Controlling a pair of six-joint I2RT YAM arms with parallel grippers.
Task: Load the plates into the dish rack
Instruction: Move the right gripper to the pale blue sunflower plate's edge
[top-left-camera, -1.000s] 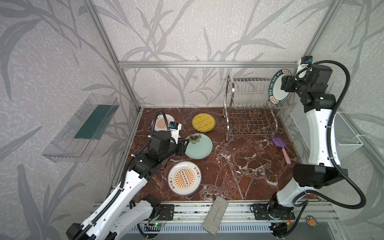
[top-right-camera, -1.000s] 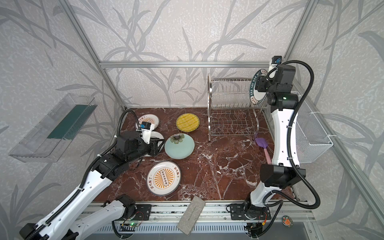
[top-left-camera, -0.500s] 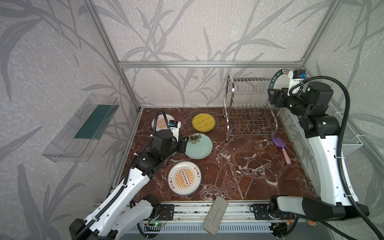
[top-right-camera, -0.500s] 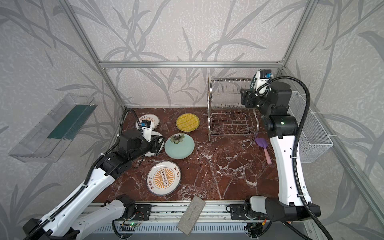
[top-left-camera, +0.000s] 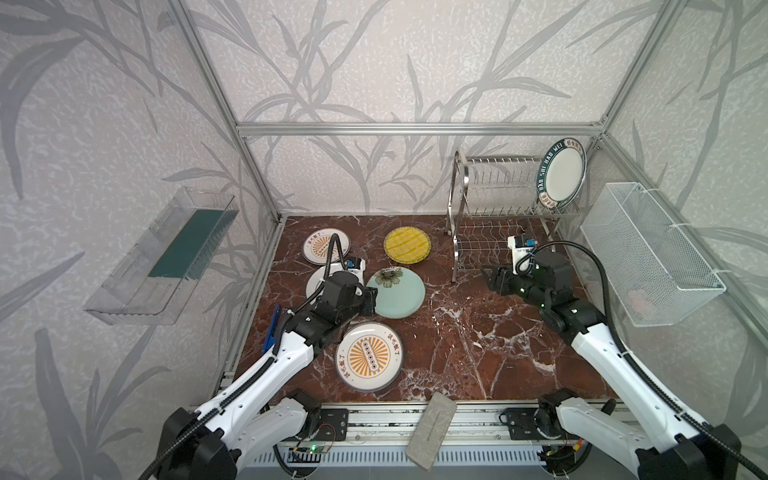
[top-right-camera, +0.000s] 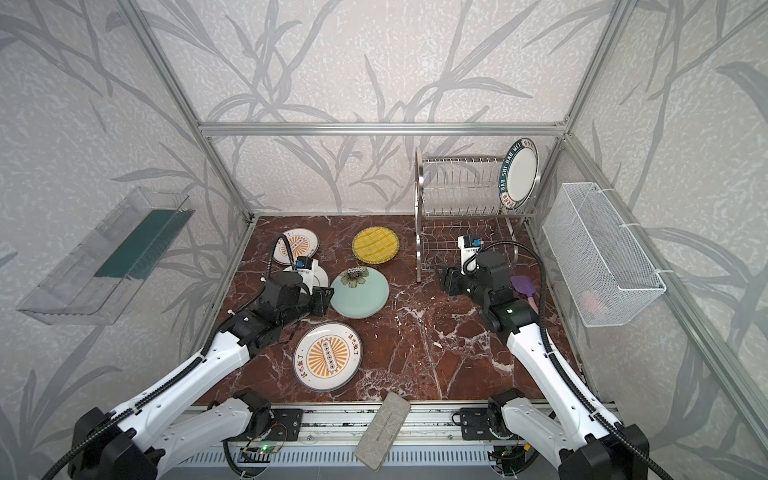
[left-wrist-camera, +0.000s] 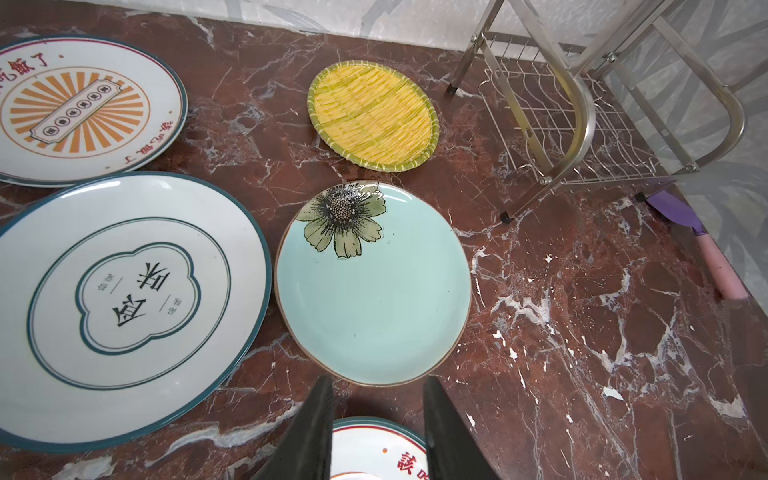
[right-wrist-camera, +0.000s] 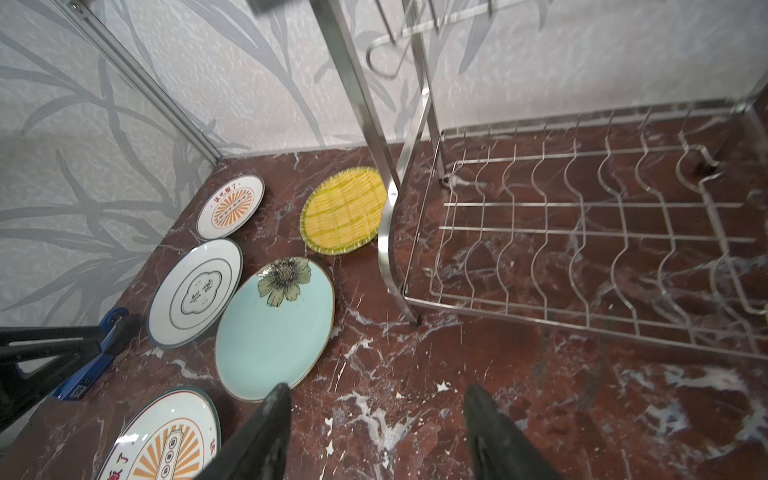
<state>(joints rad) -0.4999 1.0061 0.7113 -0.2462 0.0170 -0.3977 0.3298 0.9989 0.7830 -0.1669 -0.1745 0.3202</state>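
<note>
Left gripper (left-wrist-camera: 378, 382) — jaws are seen parted to a narrow gap, with nothing held between them. It is held well above the table, fingertips seen in its wrist view just short of the near rim of the mint plate (left-wrist-camera: 374, 299). Right gripper (right-wrist-camera: 377, 388) is seen with jaws set wider and nothing gripped, held above the marble in front of the dish rack's lower tier.

One plate is loaded: the teal-rimmed plate (top-left-camera: 561, 172) is stood upright in the upper tier, at the right end of the dish rack (top-left-camera: 509, 212).

Five plates are laid flat on the marble table (top-left-camera: 478, 345), left of the rack:
- the mint plate, flower toward the back wall, lies in the middle of the group
- the ringed white plate (left-wrist-camera: 124, 291) lies just beside it on the left, a thin strip of marble between them; in both top views it is partly covered by the left arm
- the yellow plate (top-left-camera: 407, 245) lies behind the mint one, nearest the rack
- the far sunburst plate (top-left-camera: 322, 246) lies at the back left
- the near sunburst plate (top-left-camera: 370, 355) lies toward the front rail

A purple spatula (top-right-camera: 521, 286) with a pink handle is seen near the rack's front right leg, partly hidden by the right arm. A white mesh basket (top-left-camera: 648, 249) is hung on the right wall and a clear tray (top-left-camera: 166, 253) on the left wall. A grey block (top-left-camera: 432, 424) is propped on the front rail.
</note>
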